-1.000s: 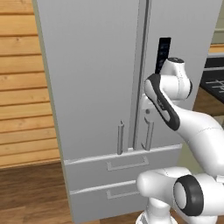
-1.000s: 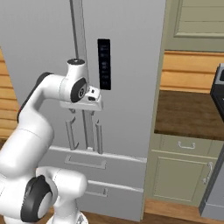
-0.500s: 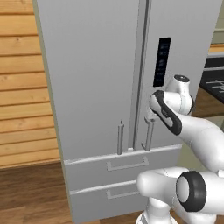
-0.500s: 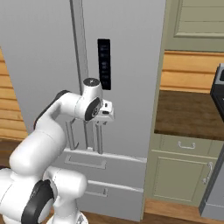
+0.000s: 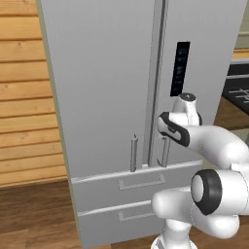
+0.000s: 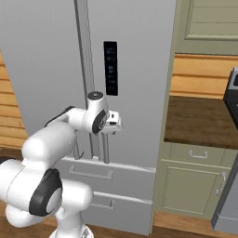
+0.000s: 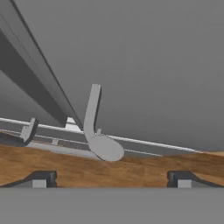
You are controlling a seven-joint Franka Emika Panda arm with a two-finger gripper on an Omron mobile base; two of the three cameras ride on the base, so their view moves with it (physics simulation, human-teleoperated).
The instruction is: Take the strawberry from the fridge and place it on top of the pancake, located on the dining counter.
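The tall grey fridge (image 5: 107, 87) (image 6: 139, 69) stands straight ahead with both doors shut. The strawberry, the pancake and the dining counter are out of view. My gripper (image 6: 115, 124) hovers close to the right door, at the height of that door's bar handle (image 5: 165, 151) (image 6: 106, 148). In the hand view my gripper (image 7: 111, 179) is open and empty, with its fingertips (image 7: 41, 179) wide apart. That same handle (image 7: 91, 113) rises between them a little further on. The left door's handle (image 5: 133, 153) (image 7: 28, 130) stands beside it.
Two bottom drawers (image 5: 141, 182) sit under the doors, and a dark control panel (image 6: 110, 67) is on the right door. A wood plank wall (image 5: 24, 97) lies to the left. To the right are a brown-topped wall counter (image 6: 200, 121) with green cabinets (image 6: 195, 181).
The hand has come down from beside the control panel to the level of the right door's handle and closer to the door. The jaws stay open.
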